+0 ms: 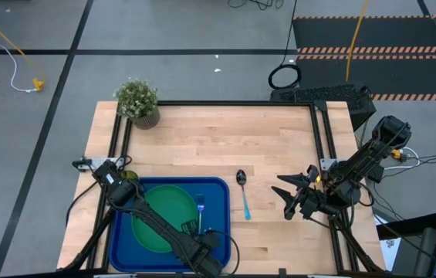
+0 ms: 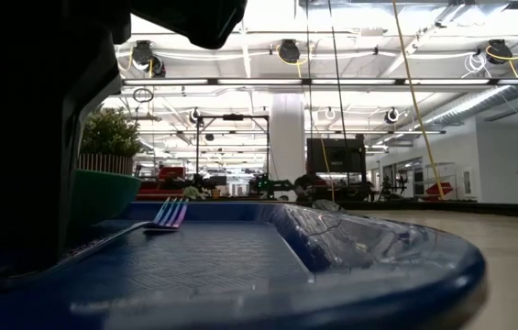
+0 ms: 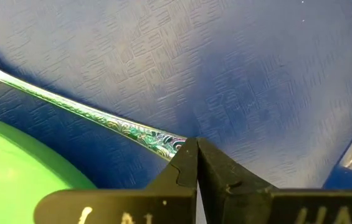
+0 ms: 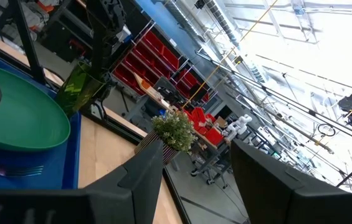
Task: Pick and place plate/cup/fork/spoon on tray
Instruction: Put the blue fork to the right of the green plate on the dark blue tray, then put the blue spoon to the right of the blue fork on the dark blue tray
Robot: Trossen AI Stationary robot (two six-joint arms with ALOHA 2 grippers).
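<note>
The dark-blue tray point(image 1: 219, 193) lies at the table's near left. On it are the green plate point(image 1: 160, 210) and, to the plate's right, the light-blue fork point(image 1: 200, 205). My left gripper point(image 1: 190, 228) is low over the tray at the fork's near end, fingers shut point(image 3: 196, 149). The spoon point(image 1: 242, 191) lies flat on the wood right of the tray. The olive-green cup point(image 4: 79, 87) stands by the tray's far left corner point(image 1: 128, 177). My right gripper point(image 1: 291, 193) is open and empty above the table, right of the spoon. My left gripper has its shut fingertips at the free end of the fork's handle point(image 3: 171, 143), coming from the left and pointing down, across the fork. The handle's tip goes out of sight behind the fingertips. The fork lies on the tray floor point(image 3: 238, 74), tines point(image 2: 169, 213) toward the far side.
A small potted plant point(image 1: 137, 100) stands at the table's far left corner. Bare wood lies between the plant, the tray and my right arm. The tray's raised rim point(image 2: 378, 247) runs close along the table's near edge.
</note>
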